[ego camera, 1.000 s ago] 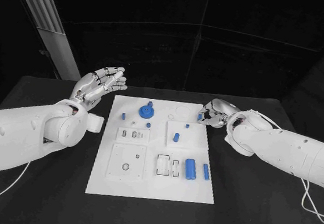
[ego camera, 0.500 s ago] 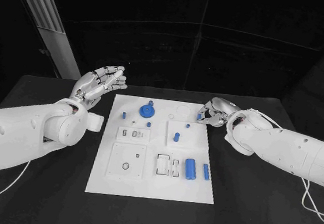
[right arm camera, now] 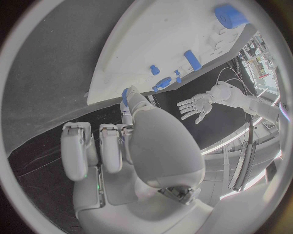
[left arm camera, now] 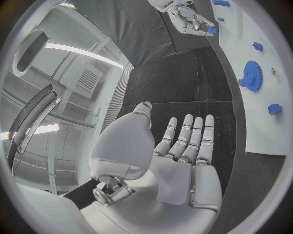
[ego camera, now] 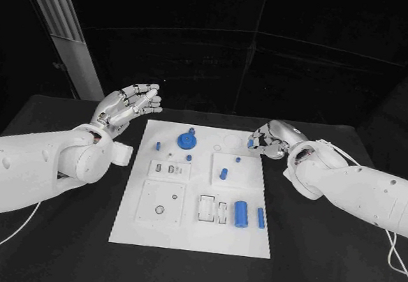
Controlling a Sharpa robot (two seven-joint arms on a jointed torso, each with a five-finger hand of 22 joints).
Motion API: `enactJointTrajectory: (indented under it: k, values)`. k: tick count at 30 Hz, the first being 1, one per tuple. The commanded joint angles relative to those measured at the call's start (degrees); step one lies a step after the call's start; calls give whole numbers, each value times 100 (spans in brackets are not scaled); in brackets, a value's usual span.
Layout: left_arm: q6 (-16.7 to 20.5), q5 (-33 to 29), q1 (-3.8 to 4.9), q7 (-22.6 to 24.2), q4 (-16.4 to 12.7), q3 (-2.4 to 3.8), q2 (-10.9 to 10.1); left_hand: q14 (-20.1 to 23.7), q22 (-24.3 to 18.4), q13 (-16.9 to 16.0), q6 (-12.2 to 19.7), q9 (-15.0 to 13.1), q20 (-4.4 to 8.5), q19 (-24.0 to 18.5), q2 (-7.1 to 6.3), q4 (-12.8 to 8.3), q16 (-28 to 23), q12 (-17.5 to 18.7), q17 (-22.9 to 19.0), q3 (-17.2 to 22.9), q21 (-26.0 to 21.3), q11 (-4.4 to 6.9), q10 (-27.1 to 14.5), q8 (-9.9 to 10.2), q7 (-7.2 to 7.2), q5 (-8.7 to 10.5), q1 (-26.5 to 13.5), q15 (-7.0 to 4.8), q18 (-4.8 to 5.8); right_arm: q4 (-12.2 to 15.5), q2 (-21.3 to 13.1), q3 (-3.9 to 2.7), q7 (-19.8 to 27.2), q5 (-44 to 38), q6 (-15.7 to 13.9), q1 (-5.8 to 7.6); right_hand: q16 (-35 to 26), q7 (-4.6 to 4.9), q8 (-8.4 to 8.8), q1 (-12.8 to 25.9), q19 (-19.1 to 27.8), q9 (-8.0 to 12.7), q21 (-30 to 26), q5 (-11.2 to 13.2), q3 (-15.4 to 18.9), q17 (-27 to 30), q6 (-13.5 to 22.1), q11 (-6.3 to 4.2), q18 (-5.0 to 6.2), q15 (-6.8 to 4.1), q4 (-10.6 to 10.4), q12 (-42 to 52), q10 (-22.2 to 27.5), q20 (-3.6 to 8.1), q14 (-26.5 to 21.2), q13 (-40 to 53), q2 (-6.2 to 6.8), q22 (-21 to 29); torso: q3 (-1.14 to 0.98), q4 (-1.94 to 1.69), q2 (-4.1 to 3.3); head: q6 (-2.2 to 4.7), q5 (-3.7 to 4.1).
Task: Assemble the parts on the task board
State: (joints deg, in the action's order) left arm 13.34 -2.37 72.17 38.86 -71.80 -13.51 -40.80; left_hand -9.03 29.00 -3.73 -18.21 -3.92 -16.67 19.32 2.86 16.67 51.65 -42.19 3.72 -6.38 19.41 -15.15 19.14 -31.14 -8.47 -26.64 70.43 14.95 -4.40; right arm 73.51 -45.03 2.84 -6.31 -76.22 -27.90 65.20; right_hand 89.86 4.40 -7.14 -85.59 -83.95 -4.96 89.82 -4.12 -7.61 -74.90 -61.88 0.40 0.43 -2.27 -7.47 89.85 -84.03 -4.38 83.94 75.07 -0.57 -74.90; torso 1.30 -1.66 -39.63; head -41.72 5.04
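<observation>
Care comes first: our right robot hand [ego camera: 270, 140] pinches a small blue part [ego camera: 251, 144] at the task board [ego camera: 191, 234] far corner; left robot hand [ego camera: 127, 106] waits open. We should lower it slowly.

The head camera looks steeply down on the flat white rectangular task board [ego camera: 197, 189] at frame centre; both fisheye wrist cameras sit close behind their palms, sharing that board
</observation>
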Motion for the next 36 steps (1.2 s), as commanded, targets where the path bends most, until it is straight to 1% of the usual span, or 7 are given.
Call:
enactJointTrajectory:
  k: [1, 8, 17, 23, 27, 32, 36]
  values:
    - [-47, 32, 9, 1100, 8, 3, 16, 29, -3, 3, 26, -3, 0, -25, 42, 8, -2, -9, -1, -28, -1, -4, -38, -36, -855, -39, 14, 6, -41, 176, -45, -11, 147, -15, -397, 75, 14, 4, -1, -52, -605, -56, 18, -44, -8, -1510, -218, 40, -43, 14, 35, 15, -597, 25, 606, 1493, -3, -1510, 10, -14, 0, 14, 3]
    - [-45, 32, 10, 1097, 21, 3, 38, 29, -3, 3, 26, -3, 0, -25, 42, 8, -2, -9, -1, -28, -1, -4, -38, -36, -855, -39, 14, 6, -41, 631, -54, -14, 27, 239, -245, 161, 14, 13, 10, -48, -605, -51, 18, -65, -3, -1510, -216, 49, -43, 18, 37, 15, -597, 21, 606, 1493, 1, -1510, 7, -9, -6, -11, -39]
    - [-38, 32, 10, 1091, 39, 3, 60, 29, -3, 3, 26, -3, 0, -25, 42, 8, -2, -9, -1, -28, -1, -4, -38, -36, -855, -39, 14, 6, -41, 1117, 181, -13, -465, 342, 127, 177, 14, 34, 29, -34, -605, -44, 18, -87, 8, -1510, -211, 65, -43, 27, 37, 15, -597, 14, 606, 1493, 7, -1510, 3, -5, -5, -55, -219]
    - [-28, 32, 11, 1088, 36, 3, 52, 30, -10, 3, 32, -1, 0, -30, 43, 8, -1, -10, -1, -29, -5, -4, -39, -30, -855, -39, 17, 6, -40, 1244, 415, -13, -737, 318, 160, 177, 14, 56, 46, -13, -605, -37, 18, -105, 24, -1510, -212, 84, -43, 39, 35, 15, -597, 6, 606, 1493, 20, -1510, 3, -1, -11, -92, -333]
    - [-25, 32, 11, 1089, 32, 3, 49, 30, -10, 3, 32, -1, 0, -30, 43, 8, -1, -10, -1, -29, -5, -4, -39, -30, -855, -39, 17, 6, -40, 1265, 576, -12, -879, 203, 154, 176, 14, 74, 62, 24, -605, -31, 18, -102, 50, -1510, -217, 102, -43, 53, 23, 15, -597, -6, 606, 1493, 38, -1510, 7, -15, -18, -115, -371]
    - [-20, 32, 11, 1091, 26, 3, 43, 30, -10, 3, 32, -1, 0, -30, 43, 8, -1, -10, -1, -29, -5, -4, -39, -30, -855, -39, 17, 6, -40, 1272, 791, -12, -1109, -53, 172, 172, 14, 83, 76, 52, -605, -25, 18, -97, 73, -1510, -218, 112, -43, 62, 16, 15, -597, -14, 606, 1493, 58, -1510, -1, -5, -21, -185, -476]
    - [-20, 32, 11, 1091, 26, 3, 40, 30, -10, 3, 32, -1, 0, -30, 43, 8, -1, -10, -1, -29, -5, -4, -39, -30, -855, -39, 17, 6, -40, 1262, 934, -11, -1284, -184, 222, 165, 14, 90, 87, 73, -605, -20, 18, -93, 88, -1510, -217, 118, -43, 68, 9, 15, -597, -20, 606, 1493, 70, -1510, 1, -6, -24, -224, -488]
